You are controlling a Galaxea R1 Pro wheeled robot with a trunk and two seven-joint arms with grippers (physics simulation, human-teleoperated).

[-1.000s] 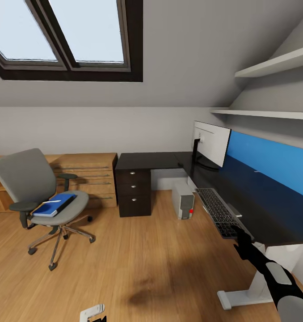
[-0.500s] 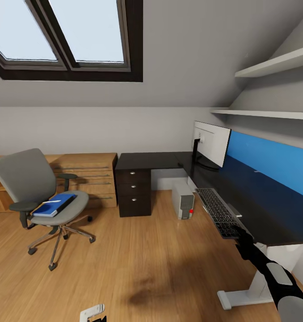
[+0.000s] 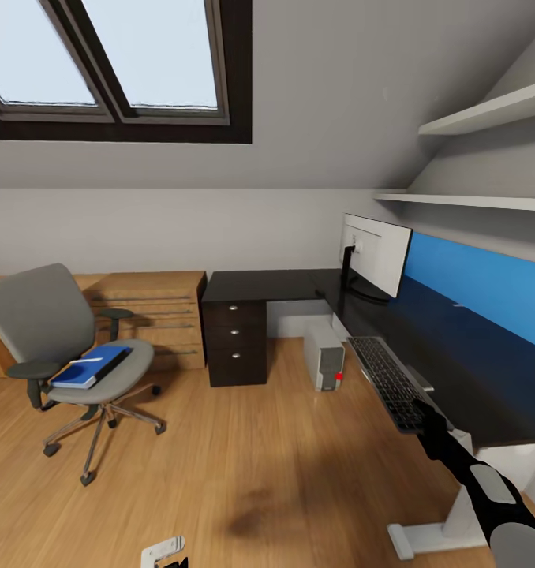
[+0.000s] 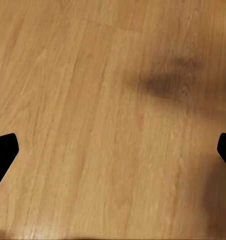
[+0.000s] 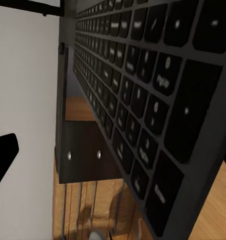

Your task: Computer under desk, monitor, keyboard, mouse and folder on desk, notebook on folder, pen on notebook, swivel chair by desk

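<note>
The black L-shaped desk (image 3: 260, 284) carries the monitor (image 3: 375, 254) and the dark keyboard (image 3: 387, 380), whose near end juts past the desk's front edge. My right gripper (image 3: 420, 410) sits at that near end. In the right wrist view the keys (image 5: 143, 100) fill the space beside a wide-set fingertip (image 5: 3, 155), so the gripper is open. A small grey shape (image 3: 420, 382) beside the keyboard may be the mouse. The grey computer (image 3: 324, 356) stands on the floor under the desk. The blue folder (image 3: 90, 367) lies on the swivel chair (image 3: 50, 323) with a thin pale item on it. My left gripper (image 4: 113, 155) hangs open over bare floor.
A dark three-drawer unit (image 3: 236, 339) stands under the desk's left end, with a low oak chest (image 3: 153, 315) beside it behind the chair. Wall shelves (image 3: 488, 114) hang above the desk, and a white desk foot (image 3: 433, 530) rests on the floor near my right arm.
The whole view has shifted slightly, so the camera moved. My right gripper stays at the keyboard's near end, a touch lower in the picture.
</note>
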